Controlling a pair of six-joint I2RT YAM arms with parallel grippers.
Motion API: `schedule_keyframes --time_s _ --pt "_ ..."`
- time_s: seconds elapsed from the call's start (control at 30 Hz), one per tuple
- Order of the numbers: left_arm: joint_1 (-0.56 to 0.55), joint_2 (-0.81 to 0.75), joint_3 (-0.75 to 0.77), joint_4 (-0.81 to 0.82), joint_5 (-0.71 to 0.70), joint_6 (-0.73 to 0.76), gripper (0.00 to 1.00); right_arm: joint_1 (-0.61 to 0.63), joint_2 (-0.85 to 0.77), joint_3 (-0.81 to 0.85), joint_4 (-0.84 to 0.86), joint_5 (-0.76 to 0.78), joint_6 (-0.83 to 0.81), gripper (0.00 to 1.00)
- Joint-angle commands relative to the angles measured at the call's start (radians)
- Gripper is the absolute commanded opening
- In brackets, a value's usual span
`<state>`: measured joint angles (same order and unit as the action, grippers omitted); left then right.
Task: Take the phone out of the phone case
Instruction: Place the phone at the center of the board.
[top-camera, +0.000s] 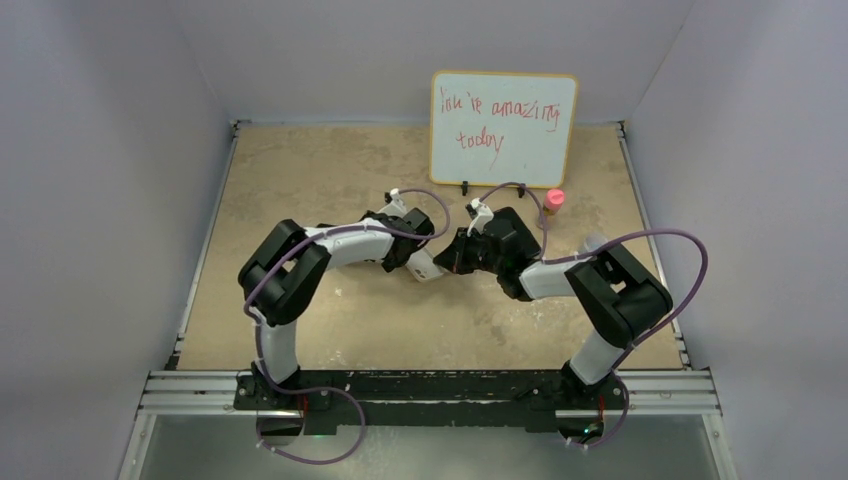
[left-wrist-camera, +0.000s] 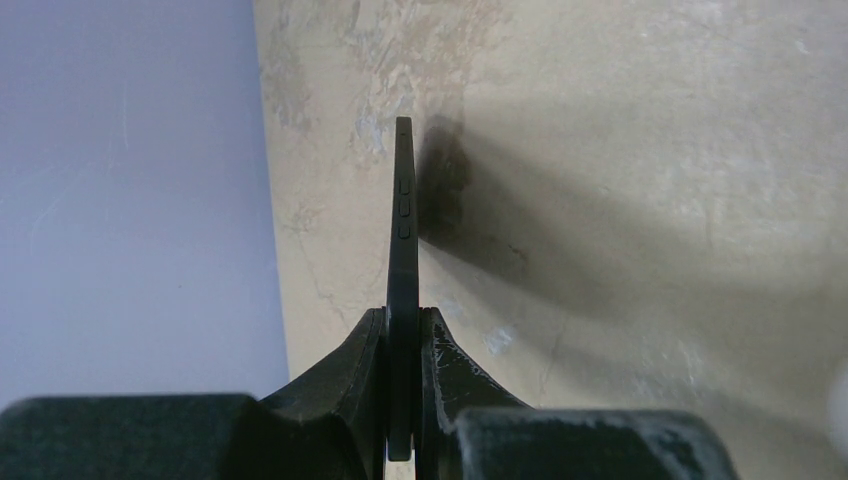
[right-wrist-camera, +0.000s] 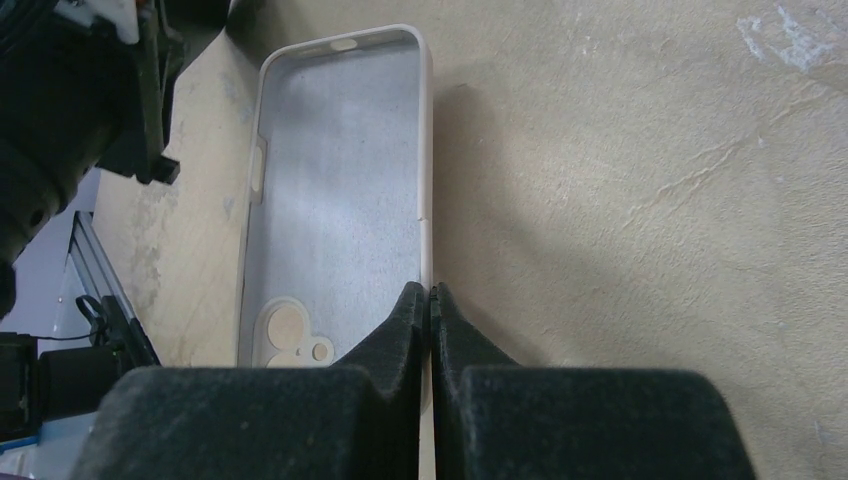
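Note:
My left gripper (left-wrist-camera: 403, 318) is shut on the black phone (left-wrist-camera: 402, 220), which I see edge-on, standing upright between the fingers with its side buttons showing, above the tan table. My right gripper (right-wrist-camera: 430, 292) is shut on the right side wall of the white phone case (right-wrist-camera: 340, 190). The case is empty; its grey lining and camera cutouts show, and it lies open side up. In the top view the two grippers meet at the table's middle, with the white case (top-camera: 424, 266) between them; the phone is hidden there.
A whiteboard (top-camera: 503, 127) with red writing stands at the back of the table. A small red-capped bottle (top-camera: 554, 200) stands beside it at right. The left arm's wrist (right-wrist-camera: 70, 100) is close to the case's far left corner. Grey walls enclose the tan table (top-camera: 330, 160).

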<state>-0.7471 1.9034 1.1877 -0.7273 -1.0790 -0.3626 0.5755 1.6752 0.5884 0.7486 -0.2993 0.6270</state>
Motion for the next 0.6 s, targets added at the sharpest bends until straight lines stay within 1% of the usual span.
schedule_keyframes --time_s 0.0,0.07,0.2,0.37,0.57 --pt "0.051 0.038 0.042 0.085 0.020 0.030 0.00 -0.003 -0.031 -0.001 0.023 0.013 -0.012 0.00" --pt "0.069 0.064 0.051 0.113 0.040 0.051 0.05 -0.003 -0.030 -0.001 0.023 0.011 -0.012 0.00" --pt "0.102 0.126 0.091 0.158 0.064 0.085 0.17 -0.003 -0.031 -0.001 0.022 0.012 -0.013 0.00" --pt "0.123 0.173 0.139 0.223 0.082 0.139 0.29 -0.003 -0.029 0.002 0.021 0.004 -0.014 0.00" --pt "0.153 0.202 0.158 0.265 0.120 0.156 0.38 -0.003 -0.029 0.007 0.018 -0.003 -0.018 0.00"
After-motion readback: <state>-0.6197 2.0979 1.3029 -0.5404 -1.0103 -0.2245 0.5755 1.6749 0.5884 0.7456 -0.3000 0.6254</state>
